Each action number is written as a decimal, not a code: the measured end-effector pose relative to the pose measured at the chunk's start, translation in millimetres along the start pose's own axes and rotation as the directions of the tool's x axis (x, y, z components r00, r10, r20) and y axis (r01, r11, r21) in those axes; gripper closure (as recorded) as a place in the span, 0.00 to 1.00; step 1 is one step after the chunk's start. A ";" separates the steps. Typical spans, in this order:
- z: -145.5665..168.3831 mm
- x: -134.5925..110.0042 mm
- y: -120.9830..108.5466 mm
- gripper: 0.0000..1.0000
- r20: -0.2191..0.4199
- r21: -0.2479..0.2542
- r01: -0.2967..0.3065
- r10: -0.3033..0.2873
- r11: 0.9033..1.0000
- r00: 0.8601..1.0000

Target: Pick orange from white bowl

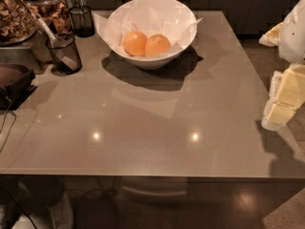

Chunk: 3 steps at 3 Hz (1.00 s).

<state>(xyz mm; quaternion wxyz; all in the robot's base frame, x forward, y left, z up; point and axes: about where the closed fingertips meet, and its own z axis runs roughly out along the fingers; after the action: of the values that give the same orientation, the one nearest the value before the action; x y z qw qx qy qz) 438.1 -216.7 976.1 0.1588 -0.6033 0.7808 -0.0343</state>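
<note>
The white bowl [183, 20] stands at the far middle of the grey table, lined with crumpled white paper. Two round fruits lie side by side in it. The orange [157, 45], the deeper, duller one, is on the right. A brighter, paler orange [135, 43] touches it on the left. My gripper [282, 104] hangs at the right edge of the view, beyond the table's right side. It is well to the right of the bowl, nearer the camera, and holds nothing that I can see.
Two black mesh cups [65, 53] [81, 20] stand left of the bowl, one holding a utensil. Jars of snacks [16, 15] fill the far left corner. A dark device [14, 85] with a cable sits at the left edge. Dark cabinets run behind.
</note>
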 end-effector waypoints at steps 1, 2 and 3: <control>0.0 0.0 0.0 0.00 0.000 0.000 0.000 0.000 1.000 1.000; 0.6 -19.4 -19.3 0.00 -0.001 0.014 -0.053 0.053 0.999 0.999; 8.1 -57.4 -61.6 0.00 -0.016 0.010 -0.106 0.106 0.994 0.994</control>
<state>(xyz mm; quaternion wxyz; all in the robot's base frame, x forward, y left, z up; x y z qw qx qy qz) 510.6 -177.5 995.4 0.1569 -0.5601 0.8127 -0.0346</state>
